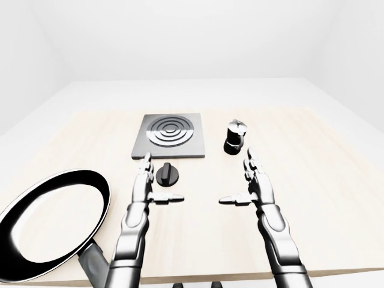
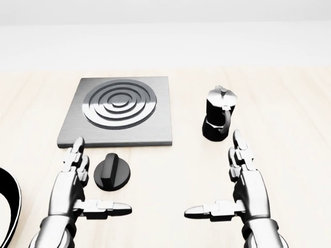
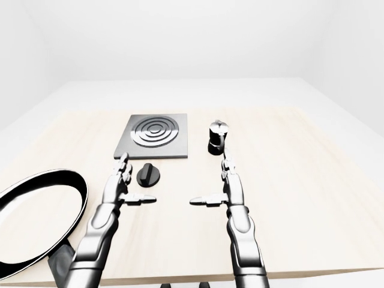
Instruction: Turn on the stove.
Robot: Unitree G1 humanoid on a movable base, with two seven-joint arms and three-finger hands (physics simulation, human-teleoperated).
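Observation:
The stove is a square grey plate (image 2: 119, 111) with ringed burner circles, lying on the wooden table at the upper left of the head view. Its black round knob (image 2: 112, 172) sits on the table just below the plate. My left hand (image 2: 98, 183) is open, with fingers (image 2: 75, 157) straight just left of the knob and thumb (image 2: 106, 208) stretched below it, not touching. My right hand (image 2: 212, 173) is open too, lower right, apart from everything.
A black moka pot (image 2: 219, 120) stands right of the stove, just above my right hand's fingertips. A large black frying pan (image 1: 51, 225) lies at the table's lower left in the left-eye view. The light wooden table (image 2: 289, 155) has its near edge under my forearms.

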